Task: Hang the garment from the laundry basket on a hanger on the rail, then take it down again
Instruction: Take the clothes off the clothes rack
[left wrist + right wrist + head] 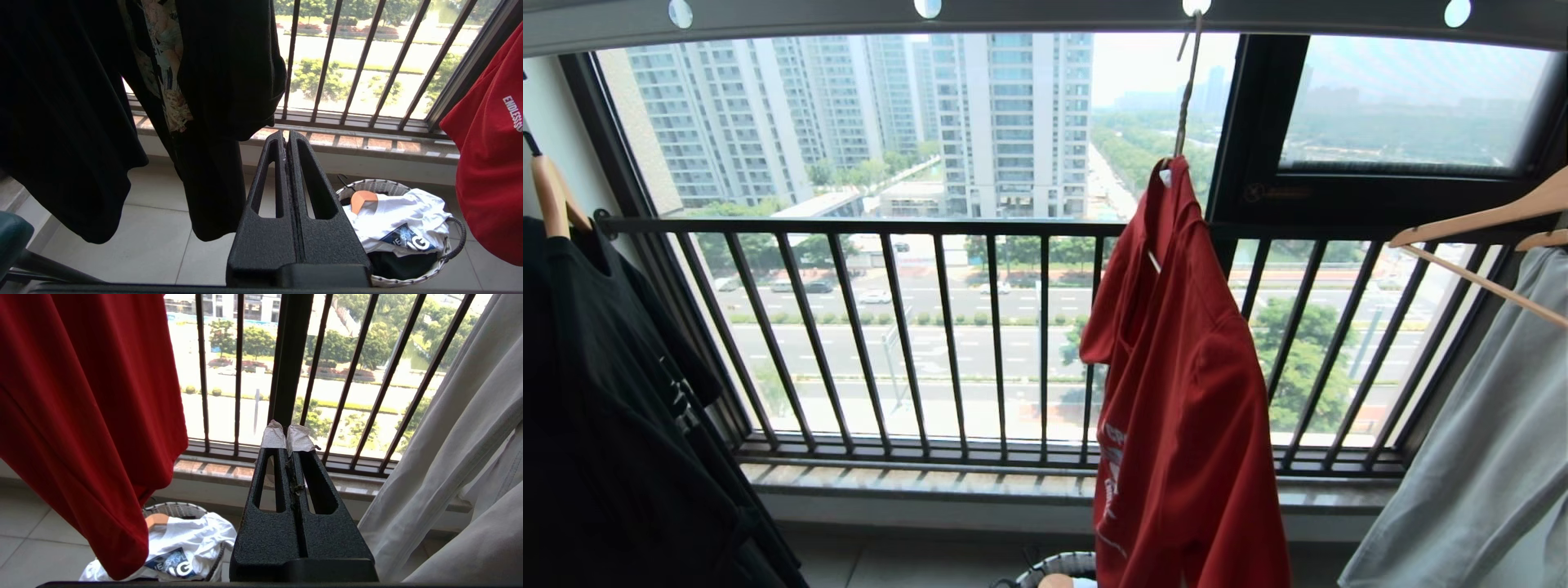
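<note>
Head view: faces forward at the window from high up, just under the rail (1045, 15), with the railing (931, 327) across the middle. The red shirt (1184, 392) hangs close in front; only the basket (1062, 565) rim shows at the lower edge.

Left wrist view: looks along the left claw (287, 143) from low down, toward the railing foot and the floor. The basket sits near, beside the claw.

Right wrist view: looks along the right claw (286, 437), from above the sill.

All three views share the shirt, basket and railing.
</note>
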